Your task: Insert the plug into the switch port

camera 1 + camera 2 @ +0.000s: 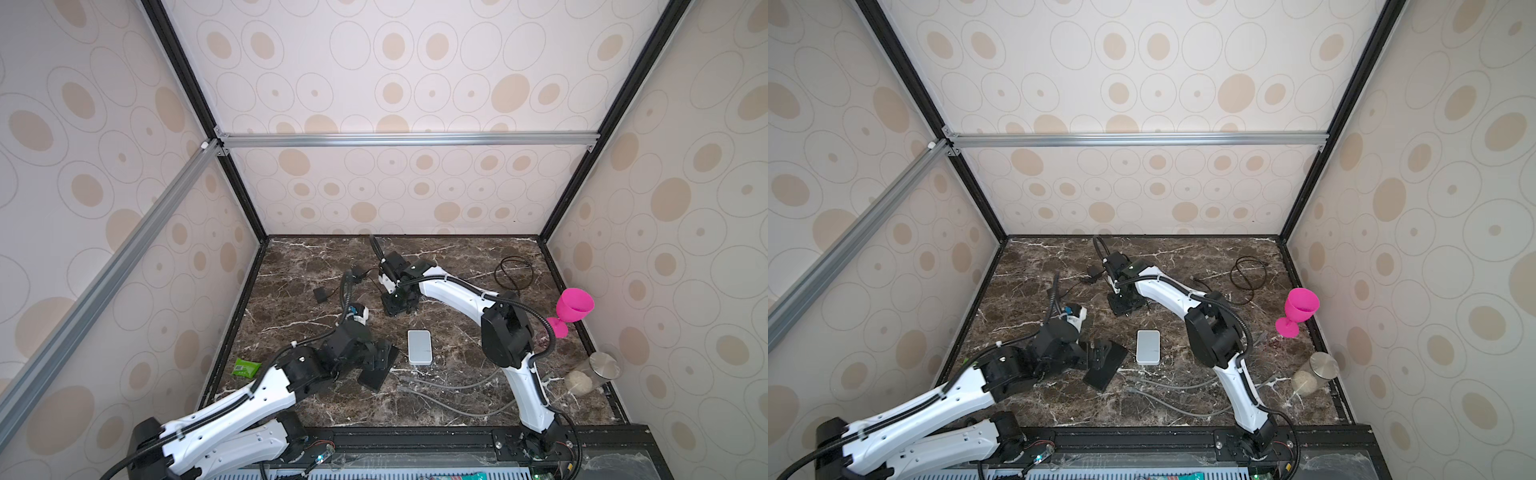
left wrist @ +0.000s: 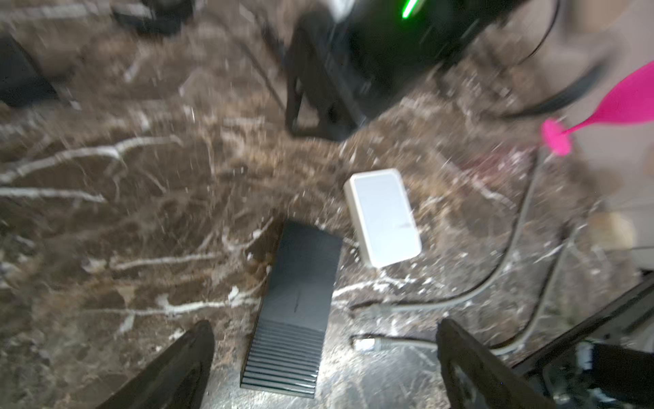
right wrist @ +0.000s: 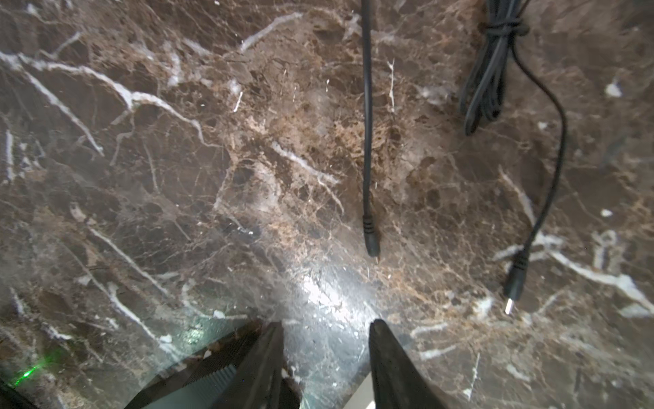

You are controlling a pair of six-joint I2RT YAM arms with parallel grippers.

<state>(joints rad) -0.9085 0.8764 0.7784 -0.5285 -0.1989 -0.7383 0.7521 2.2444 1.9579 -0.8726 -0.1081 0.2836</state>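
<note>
A brown marble table (image 1: 457, 266) filled the floor of the papered enclosure, with both arms reaching in from the near edge. The left arm (image 1: 232, 411) lay low across the near left of the table and the right arm (image 1: 449, 291) arched toward the far middle. The switch (image 1: 376, 376), a flat black box with one ribbed end, lay on the marble in front of the left arm, at an angle to the table edge in both top views. In the blurred left wrist view the left gripper (image 2: 325, 325) hung over that ribbed end with its fingers (image 2: 184, 364) spread wide to either side of the switch, clear of it and holding nothing. Just beside the switch lay a white box (image 1: 419, 347), close to it but apart. By the right wall stood a pink goblet (image 1: 573, 307), and nearer the front a glass jar (image 1: 594, 372) lay on its side. Grey cables (image 1: 453, 386) trailed across the near marble, a black cable loop (image 1: 515, 272) sat at the far right, and a green packet (image 1: 246, 368) lay at the left edge. A small black adapter (image 1: 321, 295) rested left of the right arm's wrist. In the right wrist view the right gripper (image 3: 327, 325) stood with its fingers partly apart and only bare marble between them. The plug (image 3: 371, 244), a thin black barrel tip on a straight lead, lay flat on the table ahead of those fingertips, untouched and well apart from the switch. A second, similar connector (image 3: 515, 283) lay off to one side of it.
</note>
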